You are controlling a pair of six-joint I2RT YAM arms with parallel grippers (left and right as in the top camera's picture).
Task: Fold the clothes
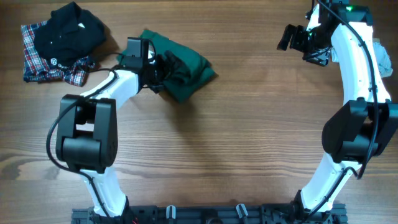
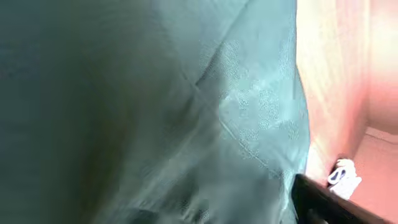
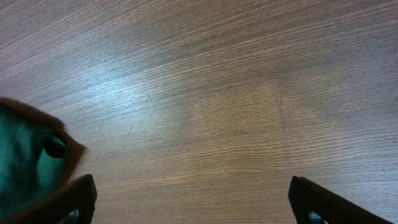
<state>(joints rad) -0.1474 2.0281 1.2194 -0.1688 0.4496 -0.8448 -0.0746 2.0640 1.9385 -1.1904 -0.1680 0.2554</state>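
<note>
The left arm (image 1: pixel 115 87) is seen from overhead stretched up and across from its base at the near edge of the table (image 1: pixel 249 137), with the forearm angled toward the centre. The left gripper (image 1: pixel 166 70) is laid on the near-left side of the green garment (image 1: pixel 189 67). The left wrist view is almost filled by that green cloth (image 2: pixel 155 106). Only one dark finger (image 2: pixel 329 202) shows at the lower right corner, but the claw is released.

The right arm (image 1: pixel 357 56) is raised along the right side and bent inward at the top. The right gripper (image 1: pixel 289 36) is held above bare wood near the far edge. In its wrist view the right gripper (image 3: pixel 189 202) is released, with its two fingers spread wide and nothing between them. A blurred patch of the green garment (image 3: pixel 22 155) is caught at the left edge.

The green garment is found bunched in a rumpled heap at the upper middle of the table. A black garment (image 1: pixel 68 28) is piled on a plaid shirt (image 1: pixel 34 59) in the far left corner, a little apart from it. A pale item (image 1: pixel 384 59) is partly hidden behind the right arm at the right edge. Open wood is left across the centre and the near half, between the two arms.
</note>
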